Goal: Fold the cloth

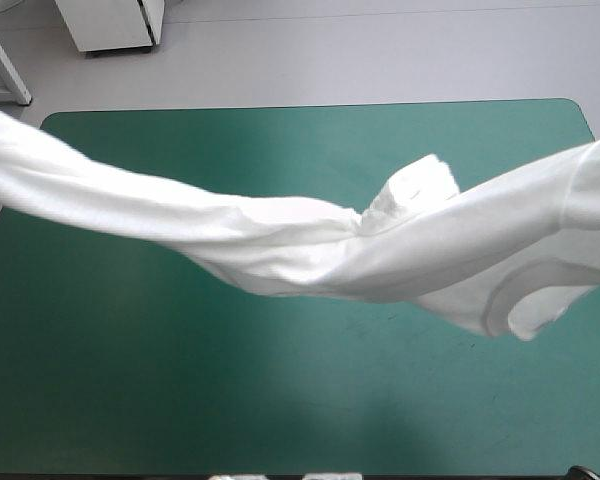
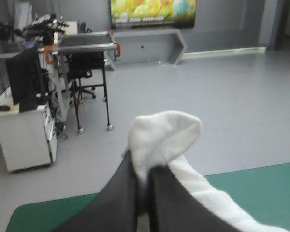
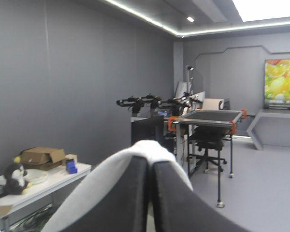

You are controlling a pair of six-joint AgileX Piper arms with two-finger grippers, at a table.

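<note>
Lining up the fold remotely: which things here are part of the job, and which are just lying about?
Job: T-shirt, lifted; left gripper and right gripper, both shut on it.
Lying about: nothing seen on the table.

No text, label, brand, number or sign can be read in any view. The T-shirt (image 1: pixel 310 250) shows only plain white cloth, and the teal-green cover (image 1: pixel 280 400) is a single plain colour.
</note>
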